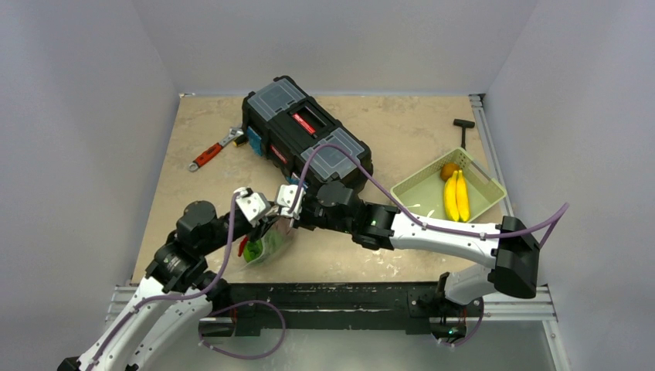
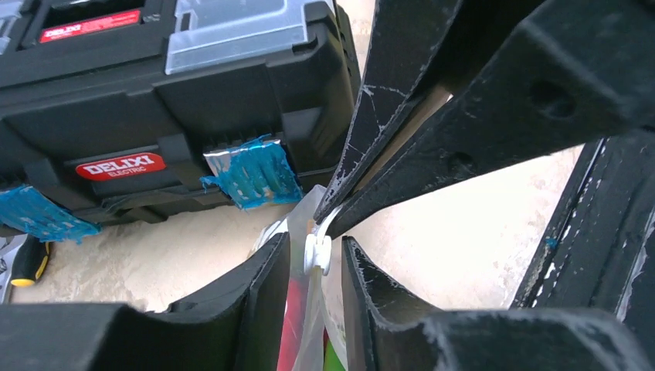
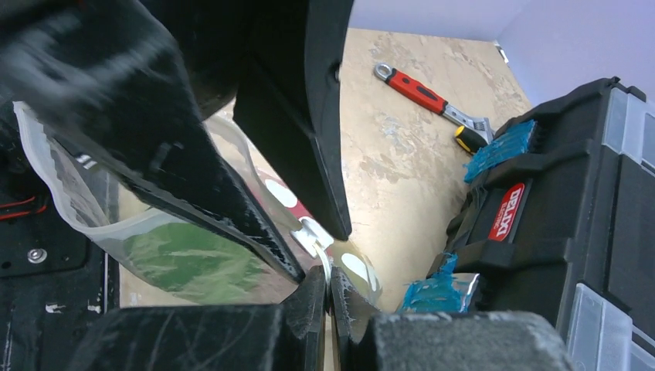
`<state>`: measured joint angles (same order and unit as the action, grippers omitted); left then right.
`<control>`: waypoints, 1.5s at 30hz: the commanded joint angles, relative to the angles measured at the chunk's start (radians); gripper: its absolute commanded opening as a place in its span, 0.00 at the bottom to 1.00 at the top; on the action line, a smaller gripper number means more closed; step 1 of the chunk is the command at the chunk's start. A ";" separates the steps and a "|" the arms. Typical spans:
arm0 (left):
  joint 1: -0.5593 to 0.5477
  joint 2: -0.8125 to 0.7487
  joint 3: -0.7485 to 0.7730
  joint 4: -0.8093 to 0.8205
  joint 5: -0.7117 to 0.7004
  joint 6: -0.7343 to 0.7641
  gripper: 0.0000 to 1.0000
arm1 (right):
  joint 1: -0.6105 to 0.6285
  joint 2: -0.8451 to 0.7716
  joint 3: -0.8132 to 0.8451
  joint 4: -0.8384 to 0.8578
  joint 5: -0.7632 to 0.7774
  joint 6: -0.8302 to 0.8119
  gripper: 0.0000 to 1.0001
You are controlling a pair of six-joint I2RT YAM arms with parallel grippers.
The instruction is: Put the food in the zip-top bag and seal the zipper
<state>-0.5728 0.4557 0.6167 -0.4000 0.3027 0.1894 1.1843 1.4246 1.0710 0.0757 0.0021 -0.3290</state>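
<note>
Zip-top bag (image 1: 270,246) is btw the two arms near the counter's (image 1: 193,185) front edge. Top view hides its mouth behind both pincers. Right pincer (image 3: 328,297) is pinched together on the zipper (image 3: 327,272) edge. Left pincer (image 2: 317,246) has its fingers apart, straddling the white slider (image 2: 317,255) w/ gaps either side. Food inside is just a green blob (image 3: 185,263) and a red blob (image 2: 290,332) thru the plastic, can't tell which pieces. How far it's sealed, no idea tbh. Bananas (image 1: 456,197) lie in the basket (image 1: 421,192) far right, well apart from the bag.
</note>
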 commanded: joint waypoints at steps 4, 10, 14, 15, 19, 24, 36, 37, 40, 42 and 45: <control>-0.004 0.041 0.045 0.037 0.039 0.061 0.25 | 0.003 -0.053 -0.013 0.079 0.026 0.022 0.00; -0.005 0.037 0.051 0.053 0.030 0.044 0.32 | 0.003 -0.052 -0.021 0.074 0.019 0.021 0.00; -0.005 0.041 0.059 0.058 0.052 0.054 0.34 | 0.003 -0.054 -0.024 0.074 0.023 0.024 0.00; -0.005 0.047 0.063 0.057 0.064 0.057 0.33 | 0.003 -0.056 -0.025 0.077 0.025 0.026 0.00; -0.006 0.063 0.069 0.055 0.077 0.067 0.23 | 0.004 -0.062 -0.023 0.080 0.018 0.031 0.00; -0.006 0.056 0.062 0.054 0.071 0.074 0.09 | 0.003 -0.075 -0.035 0.087 -0.012 0.042 0.00; -0.006 0.055 0.056 0.023 0.091 0.067 0.00 | 0.009 -0.190 -0.199 0.171 0.505 0.445 0.00; -0.006 0.061 0.060 0.023 0.096 0.064 0.00 | 0.009 -0.214 -0.215 0.173 0.533 0.462 0.00; -0.005 0.078 0.066 0.021 0.103 0.062 0.00 | 0.010 -0.263 -0.242 0.123 0.593 0.525 0.00; -0.005 0.087 0.069 0.015 0.102 0.060 0.00 | 0.009 -0.287 -0.254 0.098 0.609 0.545 0.00; -0.005 0.088 0.071 -0.003 0.087 0.061 0.00 | 0.007 -0.320 -0.280 0.059 0.663 0.556 0.00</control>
<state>-0.5781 0.5396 0.6437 -0.4091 0.3931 0.2462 1.1931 1.1507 0.8181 0.1783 0.5121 0.1482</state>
